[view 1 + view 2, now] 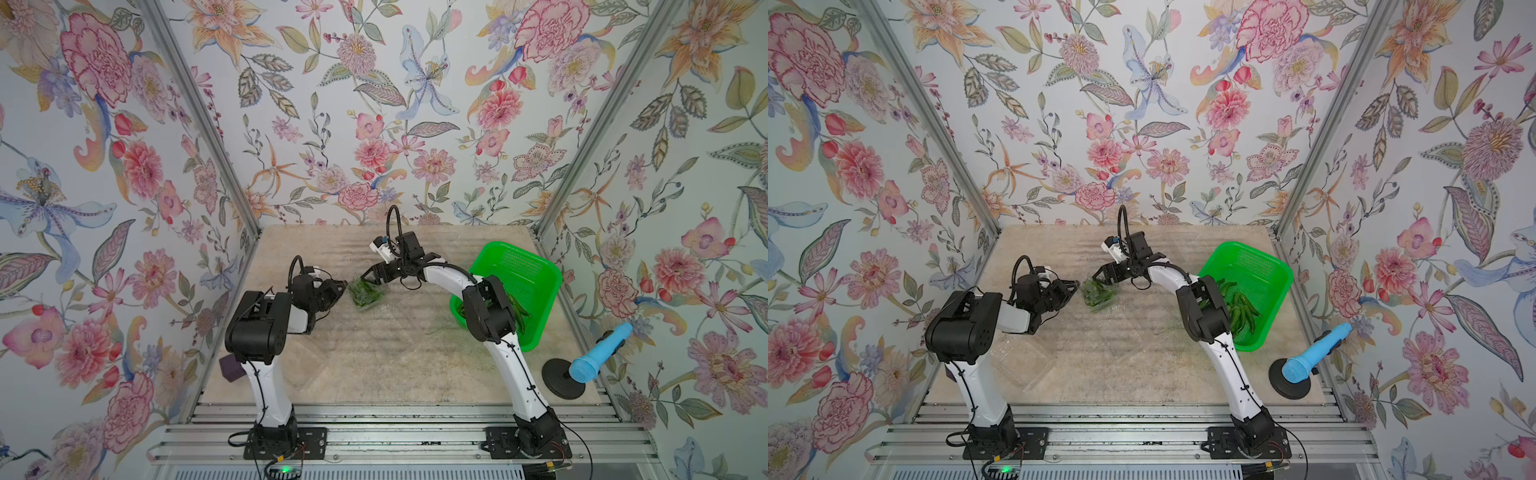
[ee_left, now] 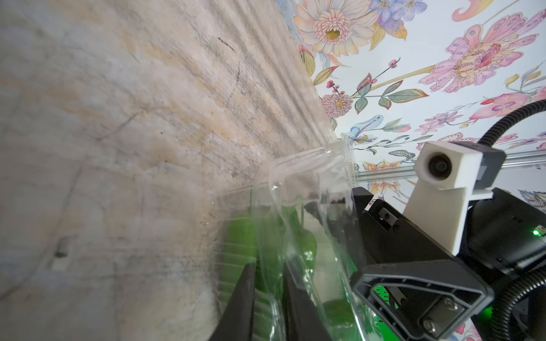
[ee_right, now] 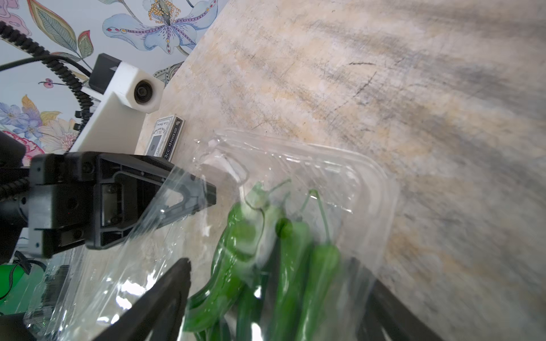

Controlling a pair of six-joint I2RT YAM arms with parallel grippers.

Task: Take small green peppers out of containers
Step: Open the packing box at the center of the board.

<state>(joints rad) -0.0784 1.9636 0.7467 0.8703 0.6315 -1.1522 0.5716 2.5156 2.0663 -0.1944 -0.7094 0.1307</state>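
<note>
- Small green peppers (image 1: 365,293) lie packed in the filled punnet (image 3: 354,165) at mid-table, between the two grippers. Loose peppers (image 1: 1241,309) lie in the green basket (image 1: 552,282) at the right.
- Empty punnet (image 1: 1021,365): lies flat at near left, beside the left arm and well apart from the work zone. Judged already unloaded and parked out of the way.
- Left gripper (image 1: 343,286): jaws narrow, pinched on a clear flap at the filled punnet's left edge. Probable function: anchor the light, thin shell so it cannot slide or fold during unloading.
- Filled punnet: the clear film drapes over the left gripper's fingers in the right wrist view. The pepper stems point away from the right gripper. Whether the base rests flat on the table (image 1: 415,365) cannot be determined.
- Right gripper (image 1: 374,279): jaws wide, one finger on each side of the punnet's right end. Pad contact with the shell cannot be confirmed. Judged positioned either to reach the contents or to take the shell for tipping.
- Green basket: at the right edge, just beside the right arm's elbow. Judged to be the receiving bin, placed within that arm's short swing.
- Blue microphone (image 1: 598,353): near right, on the work surface, not involved.
</note>
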